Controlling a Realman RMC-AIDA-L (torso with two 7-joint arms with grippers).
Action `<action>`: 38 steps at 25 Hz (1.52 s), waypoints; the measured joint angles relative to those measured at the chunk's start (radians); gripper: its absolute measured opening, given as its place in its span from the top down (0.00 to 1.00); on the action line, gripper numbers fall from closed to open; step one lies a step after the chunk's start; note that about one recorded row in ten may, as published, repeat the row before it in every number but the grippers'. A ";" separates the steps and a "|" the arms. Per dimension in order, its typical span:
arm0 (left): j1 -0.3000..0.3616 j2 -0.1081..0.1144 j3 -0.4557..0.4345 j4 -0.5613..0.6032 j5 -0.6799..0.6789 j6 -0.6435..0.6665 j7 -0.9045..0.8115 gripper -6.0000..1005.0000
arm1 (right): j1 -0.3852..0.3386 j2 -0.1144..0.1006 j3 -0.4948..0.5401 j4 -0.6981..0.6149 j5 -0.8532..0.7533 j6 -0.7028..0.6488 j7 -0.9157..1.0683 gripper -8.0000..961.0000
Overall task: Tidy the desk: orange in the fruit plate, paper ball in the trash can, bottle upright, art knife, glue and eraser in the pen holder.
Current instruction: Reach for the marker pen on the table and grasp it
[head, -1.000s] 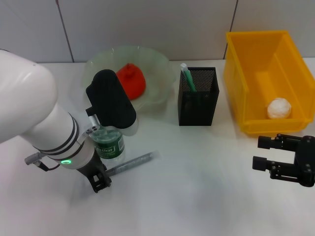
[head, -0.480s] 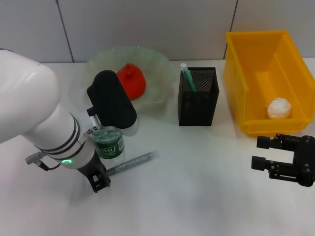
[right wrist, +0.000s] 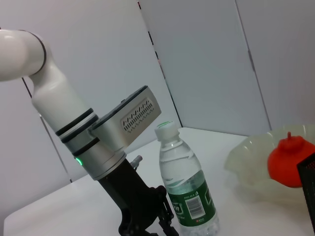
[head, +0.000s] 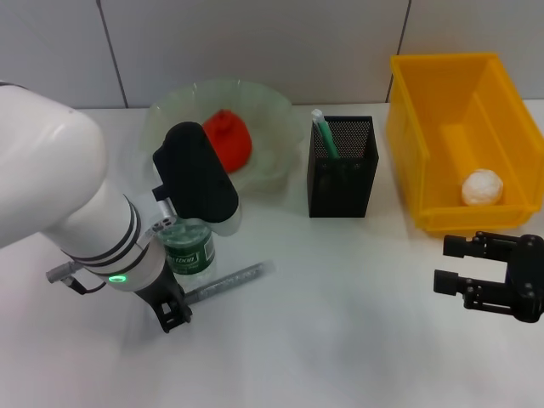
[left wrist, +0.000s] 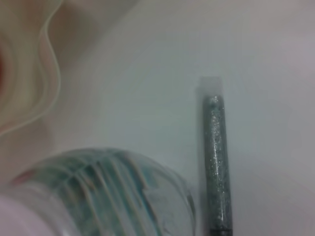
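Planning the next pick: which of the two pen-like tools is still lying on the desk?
The glue, the grey glittery stick, lies flat beside the bottle. The art knife, mint green, already stands in the pen holder.

A staged lab tabletop is showing here: a plain white table (head: 357,340) is meeting grey partition panels (head: 255,42) beyond the left gripper (head: 174,316), with no household clutter.

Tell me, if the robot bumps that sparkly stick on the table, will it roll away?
Probably a little. The glue looks like a thin round stick lying flat on smooth table, so a sideways bump would likely roll it. It seems light and stiff. The bottle stands right beside it and might stop it on that side.
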 joint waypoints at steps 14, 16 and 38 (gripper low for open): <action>0.004 0.000 0.012 0.017 0.000 0.003 0.005 0.84 | -0.003 0.000 0.003 0.000 0.000 -0.003 0.000 0.30; 0.015 0.000 0.004 0.040 -0.006 0.009 0.004 0.84 | -0.004 0.000 0.004 0.000 0.004 -0.004 0.002 0.30; 0.094 0.012 -0.335 0.072 -0.305 0.159 0.184 0.84 | 0.002 -0.019 0.243 0.175 0.025 -0.056 0.070 0.30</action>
